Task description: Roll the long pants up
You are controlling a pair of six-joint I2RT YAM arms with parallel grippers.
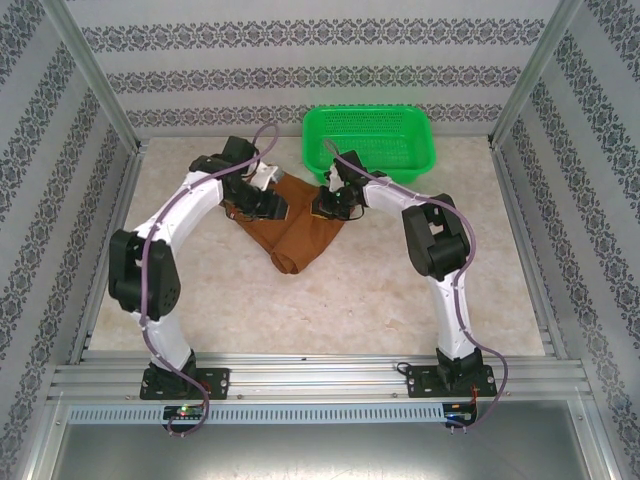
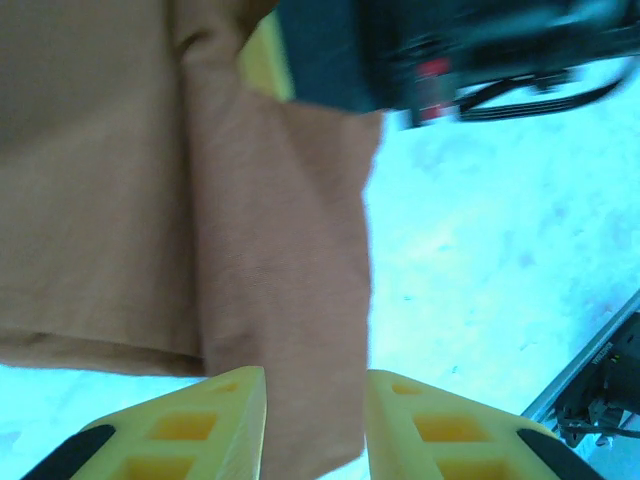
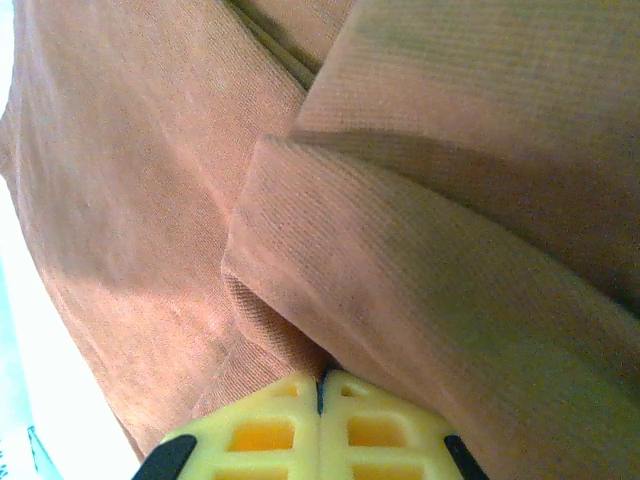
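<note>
The long pants (image 1: pixel 300 238) lie rust-brown and bunched in the middle of the table, partly folded into a thick roll pointing toward me. My left gripper (image 1: pixel 272 208) hangs over their left part. Its yellow fingers (image 2: pixel 316 400) stand apart, with a strip of the pants (image 2: pixel 270 250) lying between them and a gap on the right side. My right gripper (image 1: pixel 325 208) sits at the pants' upper right. Its fingers (image 3: pixel 320 385) are pressed together on the edge of a thick fold of the pants (image 3: pixel 400 250).
A green mesh basket (image 1: pixel 368 140) stands at the back, just behind the right gripper. The right arm's dark body (image 2: pixel 420 50) is close above the cloth in the left wrist view. Bare beige tabletop (image 1: pixel 400 290) lies in front of the pants.
</note>
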